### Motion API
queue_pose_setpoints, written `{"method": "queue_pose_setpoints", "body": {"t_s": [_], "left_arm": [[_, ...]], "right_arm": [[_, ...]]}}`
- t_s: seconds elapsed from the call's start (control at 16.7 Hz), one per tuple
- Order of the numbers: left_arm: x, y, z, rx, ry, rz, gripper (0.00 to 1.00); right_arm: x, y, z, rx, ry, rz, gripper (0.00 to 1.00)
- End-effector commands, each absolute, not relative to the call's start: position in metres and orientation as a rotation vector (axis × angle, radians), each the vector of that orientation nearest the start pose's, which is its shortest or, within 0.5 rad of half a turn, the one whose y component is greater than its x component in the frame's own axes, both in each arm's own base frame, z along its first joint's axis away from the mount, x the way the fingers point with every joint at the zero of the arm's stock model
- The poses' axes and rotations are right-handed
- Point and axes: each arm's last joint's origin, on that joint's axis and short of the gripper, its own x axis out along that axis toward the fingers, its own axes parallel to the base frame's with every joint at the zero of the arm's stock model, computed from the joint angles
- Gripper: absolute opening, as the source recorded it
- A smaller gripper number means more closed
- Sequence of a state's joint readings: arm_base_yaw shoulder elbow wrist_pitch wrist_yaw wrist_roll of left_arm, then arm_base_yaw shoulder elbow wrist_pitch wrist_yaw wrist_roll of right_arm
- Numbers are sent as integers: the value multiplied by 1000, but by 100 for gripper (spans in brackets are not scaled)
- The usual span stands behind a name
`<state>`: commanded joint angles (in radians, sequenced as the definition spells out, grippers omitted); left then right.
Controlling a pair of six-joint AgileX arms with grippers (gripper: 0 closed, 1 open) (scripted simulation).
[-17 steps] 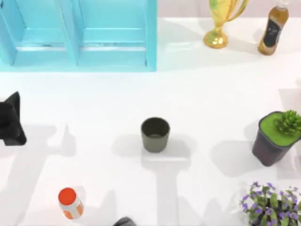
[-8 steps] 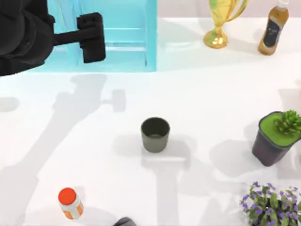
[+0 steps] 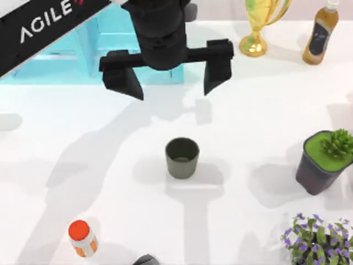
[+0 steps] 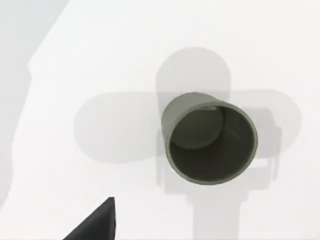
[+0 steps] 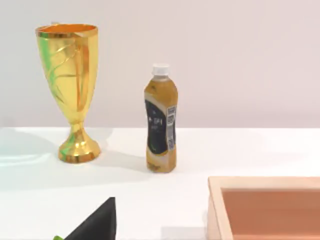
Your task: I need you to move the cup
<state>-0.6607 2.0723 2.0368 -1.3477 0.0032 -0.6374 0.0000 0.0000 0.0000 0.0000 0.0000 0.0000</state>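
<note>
Top view: white table, wide and bright. Blue shelf unit at far left, partly behind left arm. Left gripper above table centre, fingers spread wide apart, gripping nothing, just beyond the cup. Dark pot with succulent at right edge. Gold trophy and amber bottle far right. Cup upright mid-table, well apart from everything. Right gripper: finger state impossible to tell.
</note>
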Motion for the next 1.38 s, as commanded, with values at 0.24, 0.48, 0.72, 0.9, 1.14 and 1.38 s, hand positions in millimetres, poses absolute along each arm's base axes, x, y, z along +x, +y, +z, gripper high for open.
{"method": "queue_pose_setpoints", "body": {"t_s": [0.24,0.48,0.72,0.9,1.14,1.38], "left_arm": [[340,-296,251,-8,1537,-37,100],[340,-309,238,17,1571,-14,100],[341,-307,238,14,1571,-11,100],[342,-309,229,17,1571,-15,100],[344,-311,192,17,1571,-14,100],[341,-310,150,17,1571,-14,100]], "right_arm": [[106,-1,160,0,0,0,100],[106,-1,160,0,0,0,100],[106,-1,160,0,0,0,100],[106,-1,160,0,0,0,100],[106,-1,160,0,0,0,100],[106,-1,160,0,0,0,100]]}}
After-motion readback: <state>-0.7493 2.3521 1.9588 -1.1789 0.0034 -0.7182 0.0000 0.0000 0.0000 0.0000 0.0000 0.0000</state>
